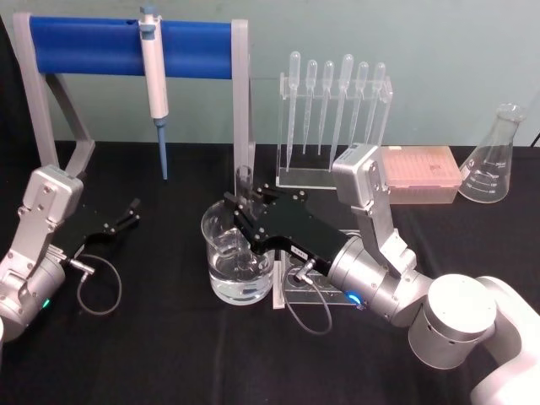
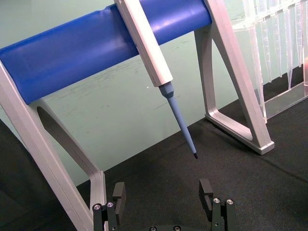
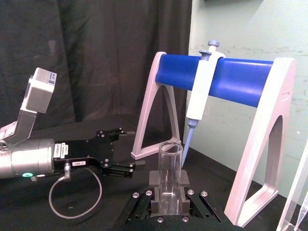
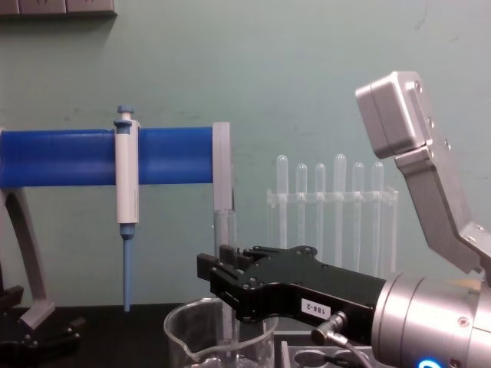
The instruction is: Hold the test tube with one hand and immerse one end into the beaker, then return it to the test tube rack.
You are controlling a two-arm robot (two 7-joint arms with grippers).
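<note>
Two silver arms reach over a black worktop [image 1: 169, 354]. At its back stands a grey stand with a blue bar [image 1: 84, 46], and a white-and-blue pipettor [image 1: 153, 76] hangs from that bar. To the right of the stand are a clear rack [image 1: 295, 177] of plastic pipettes [image 1: 346, 93], a pink tip box [image 1: 418, 173] and an Erlenmeyer flask [image 1: 494, 160].

The right arm [image 1: 380, 270] stretches toward the centre, and its end effector [image 1: 240, 221] sits over the rim of the beaker [image 1: 224, 270]. The head view shows that the beaker holds clear liquid. The right wrist view adds the grip: both black fingers [image 3: 155, 180] are clamped on the upright test tube [image 3: 169, 163], whose open rim is uppermost. From the chest, the tube runs down past the beaker's rim into the glass. Whether its rounded end meets the liquid cannot be told.

The left arm [image 1: 34, 245] lies low at the worktop's left edge. Its end effector [image 1: 128, 213] points toward the stand, well apart from the beaker. The left wrist view shows its fingers [image 2: 206, 188] spread, with nothing between them.
</note>
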